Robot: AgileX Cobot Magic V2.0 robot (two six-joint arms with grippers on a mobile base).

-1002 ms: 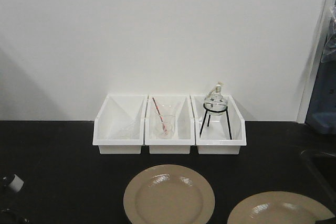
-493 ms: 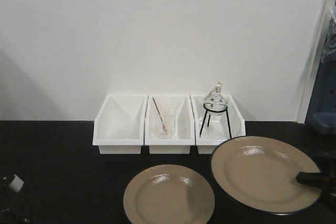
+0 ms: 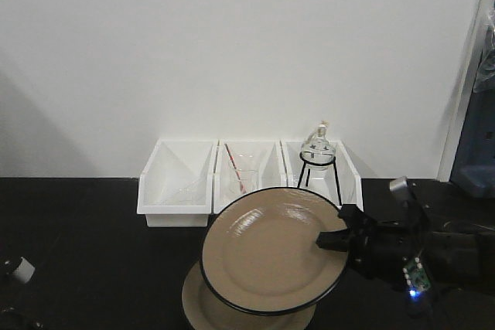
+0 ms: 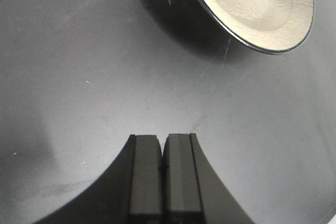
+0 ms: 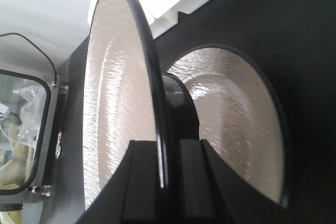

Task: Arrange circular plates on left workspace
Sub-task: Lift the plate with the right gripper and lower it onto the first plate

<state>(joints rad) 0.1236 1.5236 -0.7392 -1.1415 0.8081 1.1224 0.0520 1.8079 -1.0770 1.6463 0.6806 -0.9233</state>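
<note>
One beige plate with a dark rim hangs tilted above the black bench top. My right gripper is shut on its right rim. In the right wrist view the rim runs edge-on between the fingers of that gripper. The second plate lies flat on the bench under the held one, mostly covered by it, and also shows in the right wrist view. My left gripper is shut and empty over bare bench. A plate shows at the top right of that view.
Three white bins stand in a row at the wall behind the plates. The middle one holds a glass beaker with a red rod. The right one holds a round flask on a black stand. My right arm lies across the bench's right side.
My right gripper has lifted the plate from the lower right and carried it left. It now hangs tilted over the plate lying on the bench and hides most of it.
</note>
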